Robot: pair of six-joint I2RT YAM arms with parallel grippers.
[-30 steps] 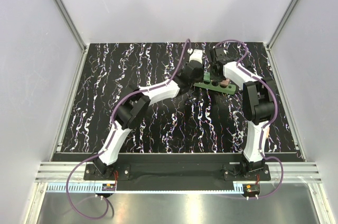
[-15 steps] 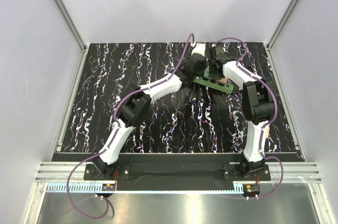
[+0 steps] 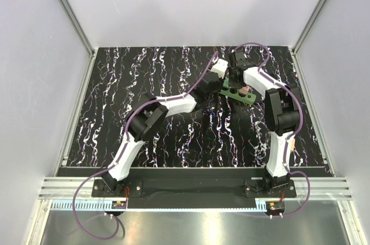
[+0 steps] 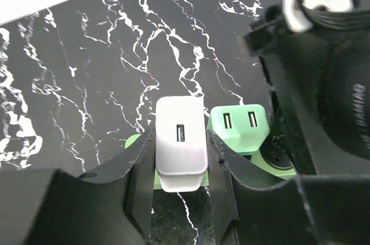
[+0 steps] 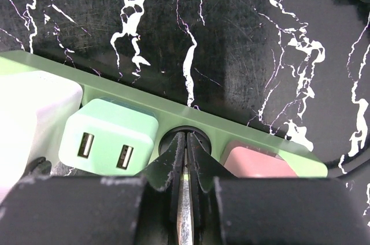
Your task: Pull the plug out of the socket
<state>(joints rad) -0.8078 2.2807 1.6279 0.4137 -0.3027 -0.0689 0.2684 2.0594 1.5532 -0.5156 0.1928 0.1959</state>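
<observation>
The left pincer [image 4: 179,161] clamps the white boxy plug [image 4: 180,132] on the long green power strip [image 5: 191,112]; the right pincer [image 5: 185,144], closed empty, touches a black socket hole [image 5: 186,132].

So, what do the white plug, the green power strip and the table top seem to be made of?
White plug: likely moulded plastic, smooth and matt, with rounded corners. Green power strip: probably plastic too, an even pale green with a soft sheen. Table top: black with white veins like marble. It may be a printed sheet rather than stone; the pictures do not settle it.
</observation>
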